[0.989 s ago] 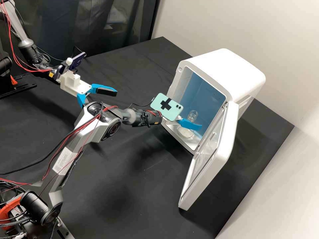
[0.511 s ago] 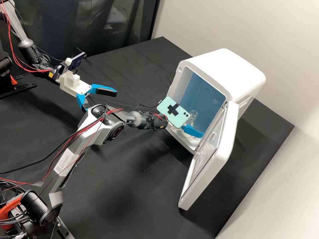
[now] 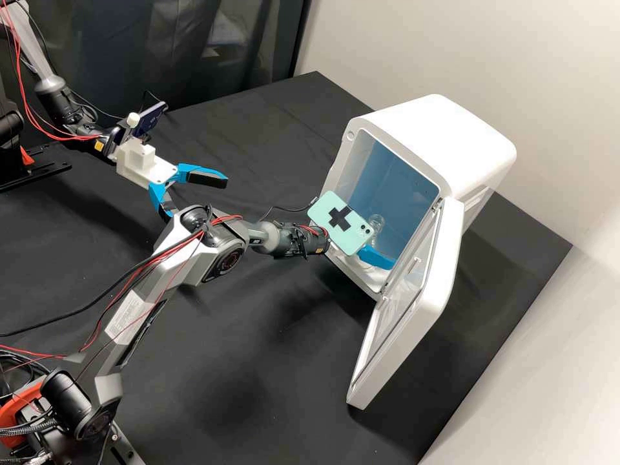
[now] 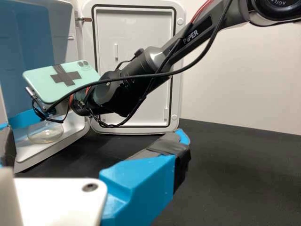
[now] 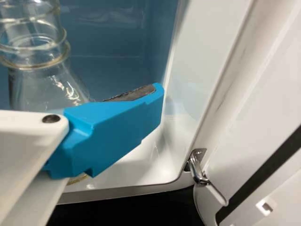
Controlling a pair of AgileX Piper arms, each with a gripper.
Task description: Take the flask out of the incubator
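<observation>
Right wrist view shows the flask (image 5: pixel 37 61) standing on the incubator (image 5: pixel 207 70) floor, not yet gripped; the right gripper (image 3: pixel 374 253) sits inside, spread open alongside it. Closing on it and lifting it out remain, I reckon.

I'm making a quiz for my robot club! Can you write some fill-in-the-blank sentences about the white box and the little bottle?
1. The incubator has its door swung ___.
2. The flask stands ___ the incubator.
3. The tool beside the flask belongs to the ___ arm.

Missing words: open; inside; right.
</observation>
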